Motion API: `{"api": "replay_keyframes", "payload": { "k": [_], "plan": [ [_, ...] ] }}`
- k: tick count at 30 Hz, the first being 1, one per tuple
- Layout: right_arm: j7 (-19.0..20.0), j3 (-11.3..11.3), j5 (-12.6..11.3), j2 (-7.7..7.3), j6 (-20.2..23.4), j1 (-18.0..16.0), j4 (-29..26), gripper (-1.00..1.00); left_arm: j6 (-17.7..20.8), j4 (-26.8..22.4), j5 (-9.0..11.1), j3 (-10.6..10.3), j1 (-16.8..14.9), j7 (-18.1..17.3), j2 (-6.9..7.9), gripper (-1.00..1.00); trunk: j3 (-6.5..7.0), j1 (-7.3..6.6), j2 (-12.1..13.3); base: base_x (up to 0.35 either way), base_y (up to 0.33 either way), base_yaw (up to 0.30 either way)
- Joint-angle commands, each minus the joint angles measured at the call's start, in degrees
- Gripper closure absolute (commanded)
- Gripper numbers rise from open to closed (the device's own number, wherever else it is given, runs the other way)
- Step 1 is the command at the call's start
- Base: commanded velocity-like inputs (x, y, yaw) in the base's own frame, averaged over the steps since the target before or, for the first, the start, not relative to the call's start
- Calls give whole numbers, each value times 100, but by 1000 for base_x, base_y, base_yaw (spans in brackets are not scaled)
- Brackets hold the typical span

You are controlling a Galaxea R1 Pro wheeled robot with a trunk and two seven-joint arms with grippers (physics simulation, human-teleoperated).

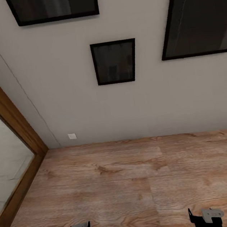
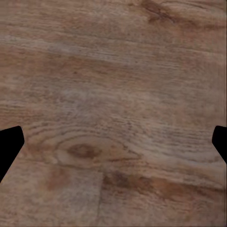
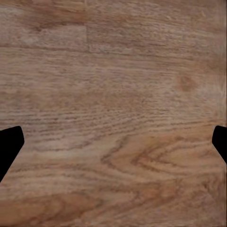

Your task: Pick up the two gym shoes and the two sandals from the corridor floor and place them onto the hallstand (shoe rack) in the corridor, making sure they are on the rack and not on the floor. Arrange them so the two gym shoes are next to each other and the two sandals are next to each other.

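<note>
Wood-plank corridor floor (image 1: 137, 175) w/ grain & knots, meets wall.

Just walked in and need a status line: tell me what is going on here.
Nothing is being handled right now. The robot faces a pale wall hung with dark framed pictures, with bare corridor floor in front of it. The left gripper and right gripper both hang open and empty over the wood planks. A wooden door frame stands to the left. The robot appears to be on its way rather than picking anything up.
</note>
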Motion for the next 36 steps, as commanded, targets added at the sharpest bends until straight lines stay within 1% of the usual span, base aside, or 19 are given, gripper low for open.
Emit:
{"api": "replay_keyframes", "payload": {
  "k": [1, 2, 5, 25, 36],
  "plan": [
    [-24, 32, -34, 0, -10, -3, 2, -100, -17, -2, -59, 49, -2, -26, -5, -100, -4, -1, -2, 0, 0, -300],
    [-24, -34, -34, -1, -10, -3, 4, -100, -17, -5, -59, 49, -1, -26, -5, -100, -4, -1, -2, 0, 0, -300],
    [-24, -56, -34, -1, -10, -3, 5, -100, -17, -3, -59, 45, -1, -26, -5, -100, -4, -1, -2, 0, 0, -300],
    [-24, -67, -25, 8, -10, -3, 5, -100, -17, 3, -62, 49, -1, -25, -5, -100, -3, -1, -2, 0, 0, -300],
    [-24, -67, -25, 8, -10, -3, 7, -100, -17, 3, -65, 44, -1, -25, -5, -100, 40, -1, -2, 0, 0, -288]
  ]
}}
